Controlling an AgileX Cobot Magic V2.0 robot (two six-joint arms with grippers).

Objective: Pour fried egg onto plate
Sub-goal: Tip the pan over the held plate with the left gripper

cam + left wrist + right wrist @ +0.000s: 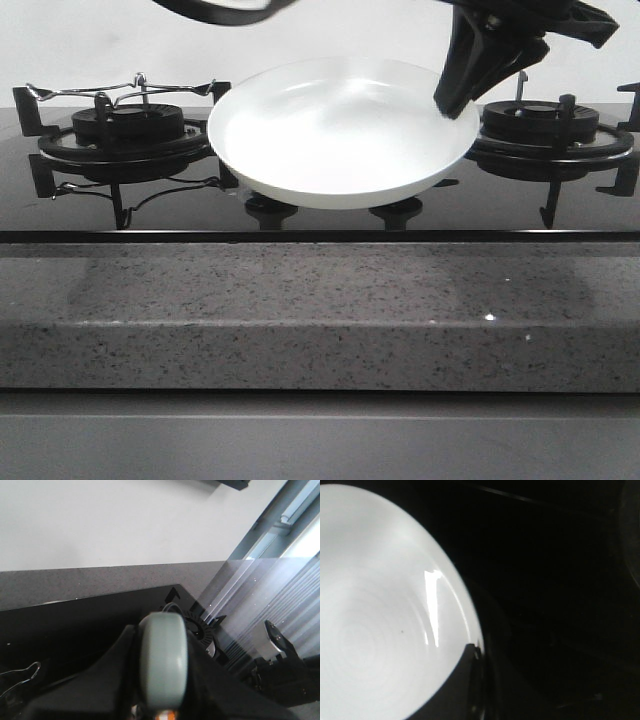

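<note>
The round glossy white plate (340, 135), centre frame, is tilted and held off the hob, its rim pinched by the right fingers (455, 100); no fried egg shows, the left fingers are closed on the black frying pan's handle, and a loosening pinch might drop the plate.

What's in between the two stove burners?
The white plate, held up by the right claw at its rim, sits between the left burner and right burner, front view.
</note>
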